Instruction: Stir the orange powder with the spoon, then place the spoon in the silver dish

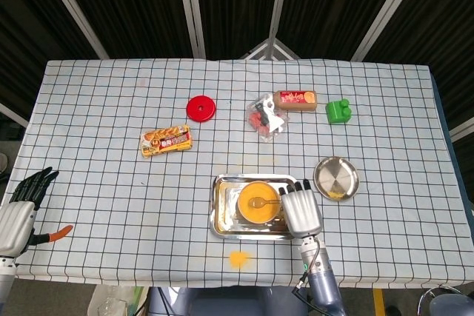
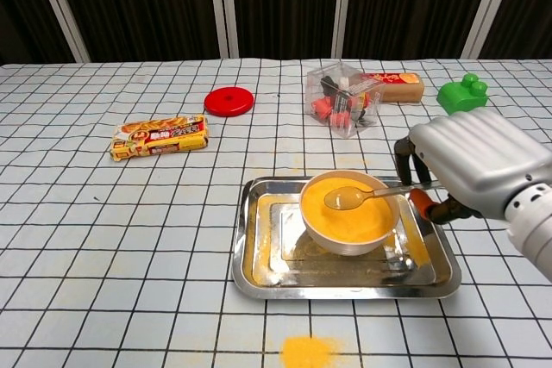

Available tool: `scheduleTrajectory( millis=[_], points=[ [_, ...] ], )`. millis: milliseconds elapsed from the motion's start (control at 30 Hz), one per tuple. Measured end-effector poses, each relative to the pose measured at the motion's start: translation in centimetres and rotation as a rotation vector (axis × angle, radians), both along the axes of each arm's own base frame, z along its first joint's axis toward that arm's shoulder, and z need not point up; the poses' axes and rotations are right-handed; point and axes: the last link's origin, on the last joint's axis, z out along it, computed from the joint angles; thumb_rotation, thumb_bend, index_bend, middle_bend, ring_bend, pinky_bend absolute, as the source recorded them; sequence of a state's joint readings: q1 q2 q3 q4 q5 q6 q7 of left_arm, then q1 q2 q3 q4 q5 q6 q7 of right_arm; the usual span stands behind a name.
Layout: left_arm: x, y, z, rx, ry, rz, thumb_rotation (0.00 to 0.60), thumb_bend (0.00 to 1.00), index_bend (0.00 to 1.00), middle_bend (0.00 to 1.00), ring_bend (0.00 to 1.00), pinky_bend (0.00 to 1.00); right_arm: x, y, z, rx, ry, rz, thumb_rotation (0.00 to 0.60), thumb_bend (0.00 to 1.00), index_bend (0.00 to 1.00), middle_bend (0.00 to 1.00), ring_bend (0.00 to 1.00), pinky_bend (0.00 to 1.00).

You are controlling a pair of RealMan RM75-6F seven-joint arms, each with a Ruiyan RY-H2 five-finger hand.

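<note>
Right robot hand [image 2: 470, 170] holds spoon [image 2: 358, 196] over powder-filled bowl [image 2: 348, 213].

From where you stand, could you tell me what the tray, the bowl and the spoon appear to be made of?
Tray: polished metal, likely stainless steel, given its mirror-like reflections. Bowl: pale, smooth and opaque, perhaps ceramic or plastic. Spoon: shiny metal, its silvery handle glinting; powder dusts its bowl.

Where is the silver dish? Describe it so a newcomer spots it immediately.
Start at the steel tray near the table's front edge, which holds the bowl of orange powder. Just right of it, beyond the right hand, lies the silver dish. It is the only round, flat, shiny metal piece, with orange dust at its near rim.
</note>
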State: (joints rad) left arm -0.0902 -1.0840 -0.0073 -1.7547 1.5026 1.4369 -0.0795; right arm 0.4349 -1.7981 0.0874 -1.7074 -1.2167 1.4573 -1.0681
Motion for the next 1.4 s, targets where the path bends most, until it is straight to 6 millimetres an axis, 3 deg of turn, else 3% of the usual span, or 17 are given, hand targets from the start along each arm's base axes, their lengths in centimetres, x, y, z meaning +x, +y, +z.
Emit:
scheduleTrajectory(
  millis=[367, 1100, 1400],
  points=[
    [0.0, 0.0, 0.0, -0.002, -0.002, -0.002, 0.6, 0.0, 0.0, 0.0, 0.0, 0.0, 0.8, -0.5, 0.6, -0.075, 0.046, 0.106, 0.6, 0.51, 0.58, 0.56, 0.44, 0.33],
    [0.0, 0.0, 0.0, 0.001, -0.006, -0.001, 0.6, 0.0, 0.0, 0.0, 0.0, 0.0, -0.9, -1.2, 0.0, -0.187, 0.462, 0.412, 0.6, 0.51, 0.58, 0.56, 0.44, 0.33],
    [0.0, 0.0, 0.0, 0.003, -0.004, -0.001, 0.6, 0.0, 0.0, 0.0, 0.0, 0.0, -1.2, -1.6, 0.1, -0.215, 0.491, 0.439, 0.6, 0.51, 0.58, 0.56, 0.44, 0.33]
  ],
)
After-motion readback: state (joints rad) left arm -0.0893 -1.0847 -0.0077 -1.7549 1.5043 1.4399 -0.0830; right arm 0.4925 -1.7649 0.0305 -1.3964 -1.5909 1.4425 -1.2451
